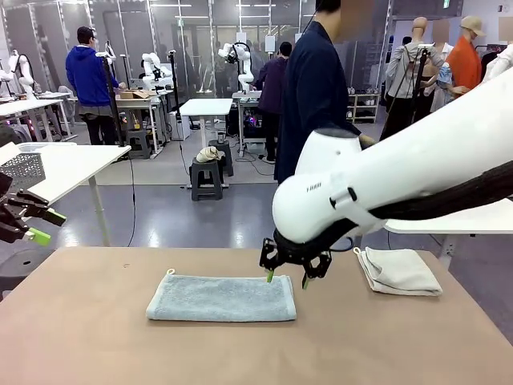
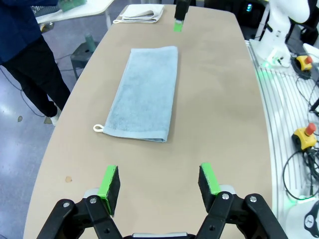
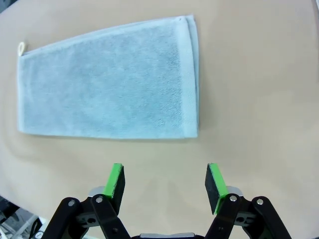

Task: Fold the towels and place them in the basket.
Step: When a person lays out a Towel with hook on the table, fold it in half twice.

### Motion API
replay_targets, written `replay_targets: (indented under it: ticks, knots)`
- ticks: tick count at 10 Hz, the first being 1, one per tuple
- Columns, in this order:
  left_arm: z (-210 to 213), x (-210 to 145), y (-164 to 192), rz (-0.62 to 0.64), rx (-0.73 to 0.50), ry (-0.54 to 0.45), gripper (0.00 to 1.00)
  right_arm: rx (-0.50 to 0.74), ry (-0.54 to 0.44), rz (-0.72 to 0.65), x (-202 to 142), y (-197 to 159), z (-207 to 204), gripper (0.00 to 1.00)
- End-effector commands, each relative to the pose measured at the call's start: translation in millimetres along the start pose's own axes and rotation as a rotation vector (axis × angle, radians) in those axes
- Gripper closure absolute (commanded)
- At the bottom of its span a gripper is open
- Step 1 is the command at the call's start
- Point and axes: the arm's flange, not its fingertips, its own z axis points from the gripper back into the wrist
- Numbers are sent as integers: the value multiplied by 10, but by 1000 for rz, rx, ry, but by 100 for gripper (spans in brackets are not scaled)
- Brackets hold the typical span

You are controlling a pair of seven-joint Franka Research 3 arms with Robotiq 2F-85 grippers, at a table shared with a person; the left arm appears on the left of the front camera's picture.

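- My right gripper (image 3: 167,181) hangs with its jaws apart and nothing between them, well above the table (image 1: 80,337) beside the doubled short end of the grey-blue towel (image 3: 107,82).
- My left gripper (image 2: 159,181) is also spread and empty, held well off to my left, clear of the cloth.
- The grey-blue towel lies flat in the middle of the table, a long rectangle with layered edges at one short end, so I judge it already doubled once.
- Its small cream loop (image 2: 98,128) sticks out from the corner at the opposite end.
- The cream towel (image 1: 399,271) sits folded into a compact, slightly rumpled square at the far right of the table, well apart from the grey-blue one.
- Both look like soft, light terry: limp, not fragile, likely to sag and slide open if lifted by one point.
- I would pinch through all layers at the two corners of a short end, one per jaw pair, pressing low against the table.
- The nap should grip my pads well, though a shallow pinch may catch the top layer alone.
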Motion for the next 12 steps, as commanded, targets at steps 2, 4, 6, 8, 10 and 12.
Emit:
replay_targets:
  ticks: [2,4,6,8,10,12]
  knots:
    - [6,1,-24,-7,-3,-9,19,-56,-39,-26,60,-39,-384,19]
    - [6,1,-24,-7,-3,-9,19,-46,-39,-38,113,-148,-532,19]
    - [6,1,-24,-7,-3,-9,19,-52,-63,-21,205,-177,-585,19]
    - [6,1,-24,-7,-3,-9,19,-54,-70,-28,318,-194,-651,19]
    - [6,1,-24,-7,-3,-9,19,-77,-69,-30,377,-133,-725,19]
    - [6,1,-24,-7,-3,-9,19,-111,-72,-53,441,-47,-845,19]
